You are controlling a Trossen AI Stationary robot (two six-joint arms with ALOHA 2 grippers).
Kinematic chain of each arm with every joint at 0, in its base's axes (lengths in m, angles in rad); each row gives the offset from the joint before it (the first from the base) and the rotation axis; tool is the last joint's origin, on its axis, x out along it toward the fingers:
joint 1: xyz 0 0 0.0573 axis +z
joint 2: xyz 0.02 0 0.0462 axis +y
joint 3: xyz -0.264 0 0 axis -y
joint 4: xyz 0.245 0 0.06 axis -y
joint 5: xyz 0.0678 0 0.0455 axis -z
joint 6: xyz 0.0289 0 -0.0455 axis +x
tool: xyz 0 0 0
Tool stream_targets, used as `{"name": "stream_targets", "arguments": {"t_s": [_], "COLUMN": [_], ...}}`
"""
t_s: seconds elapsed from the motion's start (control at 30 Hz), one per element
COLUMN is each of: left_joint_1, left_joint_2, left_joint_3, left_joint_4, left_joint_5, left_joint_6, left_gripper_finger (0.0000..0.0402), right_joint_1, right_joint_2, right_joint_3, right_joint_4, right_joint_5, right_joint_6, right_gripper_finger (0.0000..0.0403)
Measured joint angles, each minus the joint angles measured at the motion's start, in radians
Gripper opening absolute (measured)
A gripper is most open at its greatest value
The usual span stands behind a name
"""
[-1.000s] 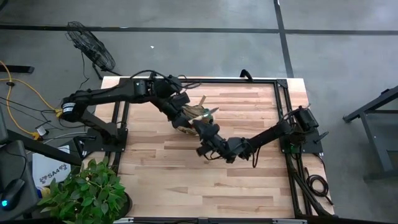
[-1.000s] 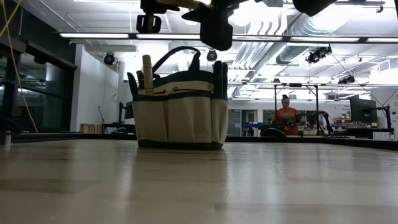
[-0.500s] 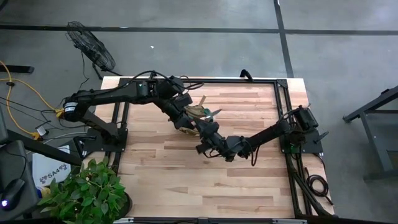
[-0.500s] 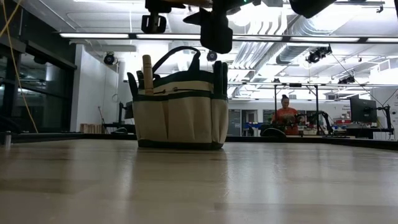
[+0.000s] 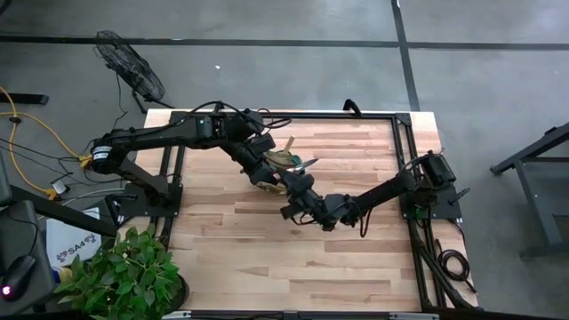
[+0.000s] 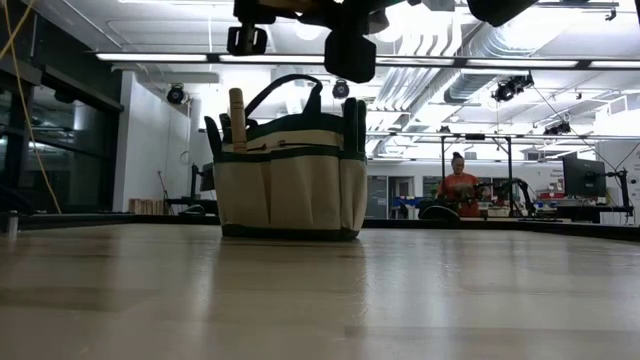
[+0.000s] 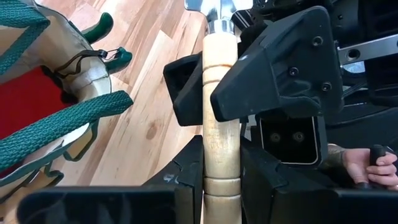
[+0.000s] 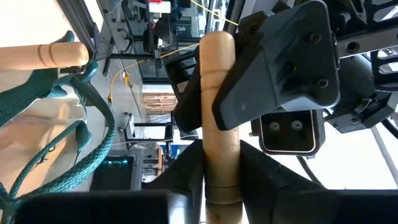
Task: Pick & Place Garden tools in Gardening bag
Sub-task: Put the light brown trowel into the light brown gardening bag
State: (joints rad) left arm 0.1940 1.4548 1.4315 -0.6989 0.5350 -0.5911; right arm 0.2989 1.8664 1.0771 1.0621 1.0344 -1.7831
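Note:
The beige gardening bag (image 6: 290, 185) with dark green trim stands on the wooden table (image 5: 267, 258), left of its centre. Inside it lies a red glove (image 7: 25, 99). A pale wooden handle (image 6: 237, 118) and green shear handles (image 7: 102, 28) stick out of its pockets. Above the bag, a garden tool with a pale wooden handle (image 7: 221, 112) and a metal neck (image 7: 219, 9) hangs between both grippers. My left gripper (image 7: 222, 171) and my right gripper (image 8: 222, 171) are each shut on that handle, close together. My left gripper pinches the wooden handle (image 7: 221, 158) between its two fingers, toward the metal neck. The fingers lie across the handle. The tool is lifted clear of the table. My right gripper pinches the same handle (image 8: 221, 165) between its two fingers, nearer the rounded free end, beside the left fingers (image 8: 280, 68). Its fingers lie across the handle and come from the opposite side to the left gripper's.
Two green loop handles (image 7: 68, 118) arch over the bag's mouth. A dark metal frame (image 5: 404, 160) borders the table. A potted plant (image 5: 124, 276) stands at the near left corner. A person's hand (image 7: 360, 165) and a person in orange (image 6: 462, 185) show beyond the table.
My right gripper has edged toward the far left, closer to the bag and the left gripper. The bag has stayed where it was.

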Motion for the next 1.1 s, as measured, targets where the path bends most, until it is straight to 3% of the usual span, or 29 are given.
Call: {"name": "stream_targets", "arguments": {"t_s": [0.37, 0.67, 1.1], "left_joint_1": [0.000, 0.000, 0.000], "left_joint_2": [0.000, -0.001, -0.003], "left_joint_3": [0.000, 0.001, 0.002], "left_joint_4": [0.011, 0.019, 0.013], "left_joint_5": [-0.008, -0.026, -0.043], "left_joint_6": [0.012, 0.069, 0.138], "left_gripper_finger": [0.0065, 0.0145, 0.0156], "right_joint_1": [0.000, 0.009, 0.015], "right_joint_2": [0.000, 0.001, 0.002], "right_joint_3": [0.000, -0.002, -0.003], "right_joint_4": [0.009, 0.009, 0.008], "right_joint_5": [0.021, 0.048, 0.077], "right_joint_6": [0.022, 0.008, 0.014], "right_gripper_finger": [0.0062, 0.0061, 0.0061]}}
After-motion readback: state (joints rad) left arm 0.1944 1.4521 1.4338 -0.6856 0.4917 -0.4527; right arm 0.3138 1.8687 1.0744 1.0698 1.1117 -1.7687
